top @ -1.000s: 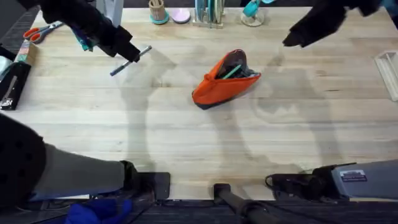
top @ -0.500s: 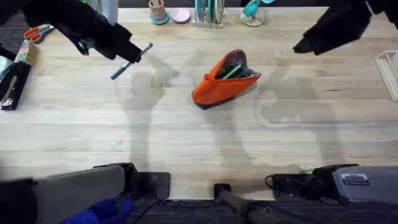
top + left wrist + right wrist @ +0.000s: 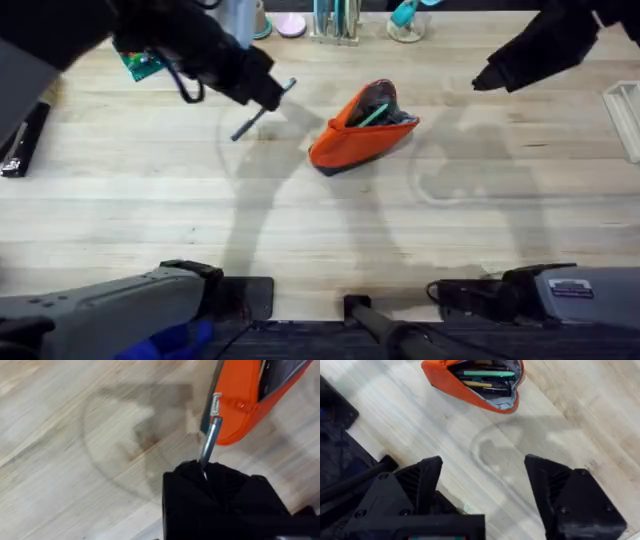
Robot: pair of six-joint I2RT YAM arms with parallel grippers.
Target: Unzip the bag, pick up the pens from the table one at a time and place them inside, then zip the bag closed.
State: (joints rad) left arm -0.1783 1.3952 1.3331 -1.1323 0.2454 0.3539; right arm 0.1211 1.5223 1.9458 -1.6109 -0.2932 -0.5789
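Note:
The orange bag (image 3: pixel 345 140) lies unzipped at the middle of the table (image 3: pixel 320 220), its mouth gaping. A green pen (image 3: pixel 375 115) lies inside it, as does the green pen (image 3: pixel 490 373) in the right wrist view among other dark items. My left gripper (image 3: pixel 268 92) hovers just left of the bag, shut on the silvery grey pen (image 3: pixel 258 112), which slants down to the left. In the left wrist view the pen (image 3: pixel 209 442) points at the bag's (image 3: pixel 240 400) zipper end. My right gripper (image 3: pixel 488 78) hangs open at the back right, apart from the bag (image 3: pixel 442 377).
Pen cups and holders (image 3: pixel 335 20) line the far edge. A black stapler (image 3: pixel 20 140) lies at the left edge and a white tray (image 3: pixel 625 115) at the right edge. A small green item (image 3: pixel 140 62) sits behind the left arm.
My left arm has carried the grey pen rightward, from the far left toward the bag. The right gripper drew slightly back to the right a second ago and has held still since.

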